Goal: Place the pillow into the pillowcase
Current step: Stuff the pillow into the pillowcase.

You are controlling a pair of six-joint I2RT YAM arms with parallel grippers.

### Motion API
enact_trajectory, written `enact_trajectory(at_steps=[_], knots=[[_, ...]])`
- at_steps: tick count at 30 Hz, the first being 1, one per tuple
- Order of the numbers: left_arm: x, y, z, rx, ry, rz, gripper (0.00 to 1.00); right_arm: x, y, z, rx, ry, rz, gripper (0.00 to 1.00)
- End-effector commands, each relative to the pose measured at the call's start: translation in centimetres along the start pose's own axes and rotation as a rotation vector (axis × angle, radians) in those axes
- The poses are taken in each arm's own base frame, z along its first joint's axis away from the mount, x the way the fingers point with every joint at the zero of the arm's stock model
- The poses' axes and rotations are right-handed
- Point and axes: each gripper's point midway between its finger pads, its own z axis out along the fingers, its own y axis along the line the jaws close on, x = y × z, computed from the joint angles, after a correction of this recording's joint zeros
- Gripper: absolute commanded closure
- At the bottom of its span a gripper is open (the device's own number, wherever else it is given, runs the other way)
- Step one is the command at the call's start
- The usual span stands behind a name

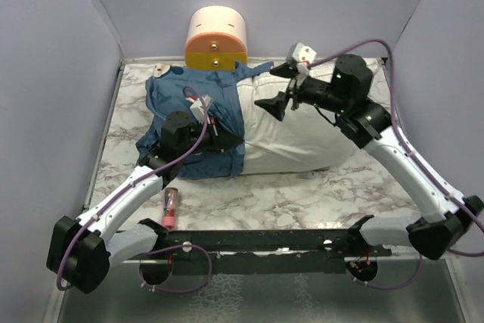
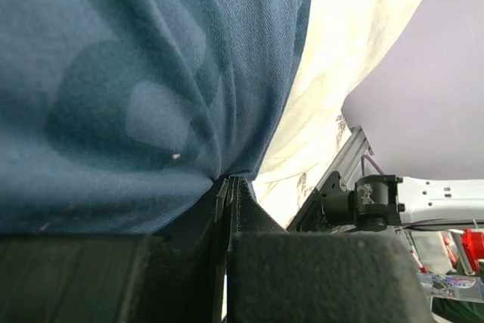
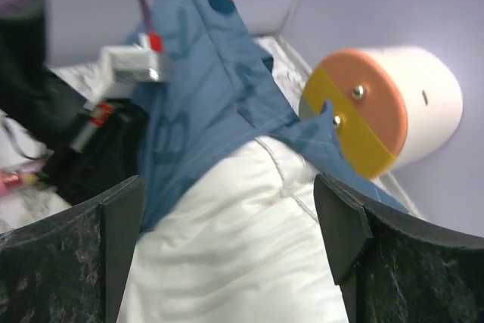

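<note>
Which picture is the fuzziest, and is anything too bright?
Left wrist view: sharp, with the pillowcase so close its weave shows, and the pillow glares pale. Right wrist view: fuzziest, with the right claw dark at the bottom. Top view: sharpest and evenly lit.

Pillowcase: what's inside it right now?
The left end of the pillow sits inside the pillowcase; the rest sticks out to the right, uncovered. How far in it reaches cannot be seen: the blue cloth covers that end.
</note>
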Motion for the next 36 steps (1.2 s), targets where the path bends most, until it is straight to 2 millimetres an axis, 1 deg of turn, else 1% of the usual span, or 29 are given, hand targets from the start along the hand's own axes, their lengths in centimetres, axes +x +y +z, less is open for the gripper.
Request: enact_trajectory(at_steps=[1, 3, 5, 6, 7, 8, 9, 10, 11, 12, 13, 17, 18, 19, 20, 23, 25, 27, 29, 30, 32, 34, 35, 36], knots=[[2.8, 0.5, -1.0, -0.012, 0.086, -0.053, 1.00, 9.3, -2.3, 3.1, 0.047, 0.263, 0.028, 0.09], [2.7, 0.3, -1.2, -0.007, 0.078, -0.046, 1.00, 11.8, -2.0, 4.4, 0.011, 0.315, 0.067, 0.12], [2.4, -0.1, -1.4, 0.003, 0.067, -0.032, 1.00, 14.6, -1.5, 5.2, -0.010, 0.367, 0.119, 0.22], [2.2, -0.4, -1.6, 0.009, 0.059, -0.022, 1.00, 15.9, -1.1, 5.2, -0.016, 0.394, 0.145, 0.31], [1.9, -0.7, -1.8, 0.016, 0.048, -0.011, 1.00, 17.1, -0.8, 5.2, -0.021, 0.422, 0.174, 0.45], [1.5, -1.1, -2.0, 0.024, 0.033, 0.005, 1.00, 18.1, -0.2, 5.0, -0.032, 0.444, 0.201, 0.56], [0.9, -1.6, -2.4, 0.034, 0.009, 0.026, 1.00, 19.0, 0.4, 4.8, -0.045, 0.463, 0.224, 0.67], [0.2, -2.2, -2.7, 0.045, -0.020, 0.045, 1.00, 19.7, 1.1, 4.6, -0.062, 0.470, 0.252, 0.80], [-0.5, -2.9, -3.2, 0.058, -0.054, 0.068, 1.00, 20.1, 1.8, 4.4, -0.073, 0.469, 0.280, 0.89], [-1.5, -3.5, -3.7, 0.065, -0.094, 0.096, 1.00, 20.4, 2.3, 4.2, -0.078, 0.463, 0.304, 0.95], [-2.4, -4.2, -4.2, 0.068, -0.133, 0.119, 0.95, 20.6, 2.7, 4.0, -0.077, 0.453, 0.327, 0.98], [-6.3, -5.9, -6.6, 0.006, -0.266, 0.163, 0.58, 20.1, 4.2, 3.7, -0.087, 0.383, 0.401, 0.99], [-7.1, -6.2, -7.0, -0.013, -0.285, 0.166, 0.52, 20.0, 4.5, 3.7, -0.090, 0.371, 0.418, 0.99], [-8.0, -6.6, -7.4, -0.033, -0.303, 0.169, 0.49, 19.9, 4.8, 3.7, -0.093, 0.358, 0.427, 0.99], [-8.8, -6.9, -7.6, -0.051, -0.314, 0.172, 0.48, 19.9, 5.0, 3.7, -0.095, 0.348, 0.438, 0.99], [-10.9, -7.1, -7.7, -0.138, -0.315, 0.154, 0.48, 20.0, 5.6, 3.7, -0.106, 0.333, 0.457, 0.99], [-12.1, -6.6, -7.3, -0.219, -0.302, 0.140, 0.48, 20.1, 5.8, 3.7, -0.109, 0.329, 0.465, 0.99], [-12.7, -6.2, -6.4, -0.290, -0.274, 0.148, 0.48, 20.0, 5.8, 3.7, -0.108, 0.322, 0.471, 0.99], [-12.8, -5.8, -5.1, -0.356, -0.251, 0.173, 0.48, 19.8, 5.8, 3.7, -0.101, 0.312, 0.479, 0.99], [-13.2, -6.3, -4.7, -0.375, -0.256, 0.191, 0.47, 19.7, 5.8, 3.7, -0.099, 0.306, 0.483, 0.99], [-13.2, -5.7, -3.9, -0.466, -0.242, 0.213, 0.47, 19.5, 5.7, 3.7, -0.094, 0.294, 0.492, 0.99], [-13.0, -4.3, -3.2, -0.580, -0.212, 0.247, 0.44, 19.3, 5.8, 3.7, -0.092, 0.286, 0.501, 0.99], [-13.5, -4.1, -3.1, -0.616, -0.215, 0.269, 0.44, 19.3, 5.8, 3.7, -0.089, 0.285, 0.508, 0.99], [-13.4, -3.7, -2.9, -0.648, -0.205, 0.286, 0.44, 19.3, 5.8, 3.7, -0.089, 0.282, 0.512, 0.99]])
